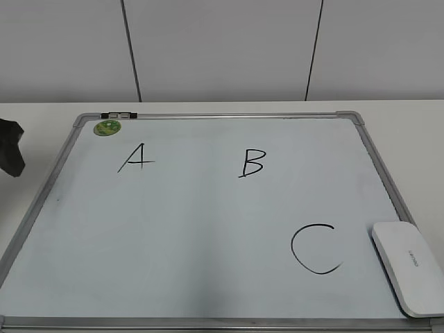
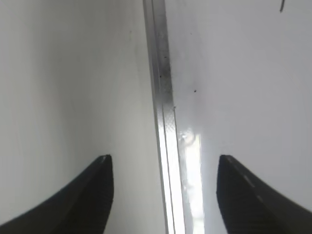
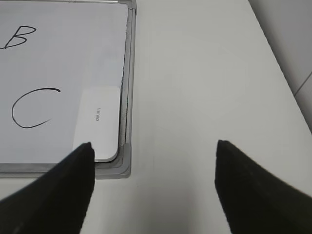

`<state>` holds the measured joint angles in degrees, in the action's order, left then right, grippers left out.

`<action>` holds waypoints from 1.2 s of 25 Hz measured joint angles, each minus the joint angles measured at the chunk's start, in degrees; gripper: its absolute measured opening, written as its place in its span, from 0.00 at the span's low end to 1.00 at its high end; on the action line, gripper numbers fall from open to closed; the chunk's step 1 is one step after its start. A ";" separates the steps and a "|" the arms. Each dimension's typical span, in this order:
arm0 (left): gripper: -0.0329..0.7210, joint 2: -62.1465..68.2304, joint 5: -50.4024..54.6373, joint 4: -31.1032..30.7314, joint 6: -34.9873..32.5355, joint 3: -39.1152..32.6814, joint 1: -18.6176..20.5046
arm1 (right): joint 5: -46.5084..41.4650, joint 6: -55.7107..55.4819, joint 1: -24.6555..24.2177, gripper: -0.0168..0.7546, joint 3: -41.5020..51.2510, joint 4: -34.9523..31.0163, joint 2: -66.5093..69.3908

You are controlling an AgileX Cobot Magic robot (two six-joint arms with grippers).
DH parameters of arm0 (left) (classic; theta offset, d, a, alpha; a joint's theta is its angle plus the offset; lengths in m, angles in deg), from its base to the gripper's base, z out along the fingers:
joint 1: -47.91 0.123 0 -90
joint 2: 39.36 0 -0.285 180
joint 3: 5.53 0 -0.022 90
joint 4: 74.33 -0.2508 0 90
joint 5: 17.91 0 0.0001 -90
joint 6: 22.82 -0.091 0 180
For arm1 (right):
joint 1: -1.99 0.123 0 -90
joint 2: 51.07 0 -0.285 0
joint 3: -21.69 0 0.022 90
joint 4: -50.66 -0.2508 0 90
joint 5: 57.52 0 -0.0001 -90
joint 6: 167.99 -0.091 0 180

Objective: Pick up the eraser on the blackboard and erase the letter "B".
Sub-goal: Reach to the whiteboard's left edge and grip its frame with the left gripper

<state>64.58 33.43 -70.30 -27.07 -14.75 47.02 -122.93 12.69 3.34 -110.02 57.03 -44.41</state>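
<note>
The blackboard (image 1: 208, 229) is a white board with a silver frame lying flat on the table. The black letter "B" (image 1: 252, 164) is drawn at its upper middle. It also shows in the right wrist view (image 3: 18, 37). The white eraser (image 1: 409, 267) lies at the board's near right corner, partly on the frame. In the right wrist view the eraser (image 3: 97, 122) sits just ahead of the left finger. My right gripper (image 3: 153, 146) is open and empty, above the bare table off the board's corner. My left gripper (image 2: 163, 158) is open and empty, straddling the board's left frame (image 2: 163, 97).
The letter "A" (image 1: 136, 158) is at the board's upper left and the larger "C" (image 1: 316, 248) is left of the eraser. A round green sticker (image 1: 107, 127) is at the top left corner. The left arm's dark tip (image 1: 10, 147) shows at the left edge.
</note>
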 joint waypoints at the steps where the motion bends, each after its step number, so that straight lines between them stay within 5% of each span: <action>1: 0.67 2.04 -0.14 0.00 0.00 0.73 0.00 | 0.00 0.00 0.00 0.79 0.00 0.00 0.00; 13: 0.53 15.32 -1.11 -0.15 -0.95 7.66 0.72 | 0.00 0.00 0.00 0.79 0.00 0.00 0.00; 30: 0.50 22.18 -0.42 6.56 -6.31 11.24 3.32 | 0.00 0.00 0.00 0.79 0.00 0.00 0.00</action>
<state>86.77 33.01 -63.75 -33.37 -3.51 50.34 -122.93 12.69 3.34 -110.02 57.03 -44.41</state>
